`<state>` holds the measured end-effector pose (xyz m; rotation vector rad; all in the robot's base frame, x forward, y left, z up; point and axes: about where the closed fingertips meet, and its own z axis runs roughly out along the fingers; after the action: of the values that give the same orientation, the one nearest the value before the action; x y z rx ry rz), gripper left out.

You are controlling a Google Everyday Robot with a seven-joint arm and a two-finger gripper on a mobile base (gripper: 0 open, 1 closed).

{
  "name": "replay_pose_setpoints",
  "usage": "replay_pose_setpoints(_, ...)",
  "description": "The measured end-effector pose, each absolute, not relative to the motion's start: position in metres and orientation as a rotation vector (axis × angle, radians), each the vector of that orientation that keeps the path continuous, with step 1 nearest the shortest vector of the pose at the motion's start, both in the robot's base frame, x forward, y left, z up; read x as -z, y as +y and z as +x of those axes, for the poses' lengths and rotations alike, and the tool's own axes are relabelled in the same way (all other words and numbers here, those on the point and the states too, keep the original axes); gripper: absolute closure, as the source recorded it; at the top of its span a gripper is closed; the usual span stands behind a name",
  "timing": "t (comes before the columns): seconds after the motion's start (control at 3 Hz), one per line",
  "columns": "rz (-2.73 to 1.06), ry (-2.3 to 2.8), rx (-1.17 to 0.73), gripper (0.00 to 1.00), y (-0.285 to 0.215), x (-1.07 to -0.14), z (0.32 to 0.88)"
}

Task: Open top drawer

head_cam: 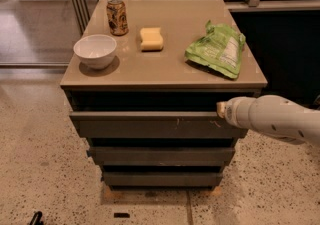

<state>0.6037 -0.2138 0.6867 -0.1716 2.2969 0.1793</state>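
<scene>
The top drawer [150, 125] is the widest dark grey-brown front, just under the beige cabinet top, with small pale scratches right of centre. Its front stands a little forward of the two narrower drawer fronts [160, 155] below, and a dark gap shows above it. My gripper [221, 109] is at the tip of my white arm, which comes in from the right. It sits at the top right edge of the top drawer's front, against the gap.
On the cabinet top [170, 64] stand a white bowl [95, 50], a drink can [117, 16], a yellow sponge [151, 38] and a green snack bag [219, 49]. Speckled floor lies in front; dark furniture stands at the right, and a metal rail at the back.
</scene>
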Motion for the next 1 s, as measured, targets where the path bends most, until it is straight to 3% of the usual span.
replay_pose_setpoints(1.0, -0.23, 2.399, -0.216, 1.0, -0.226, -0.693, 0.569)
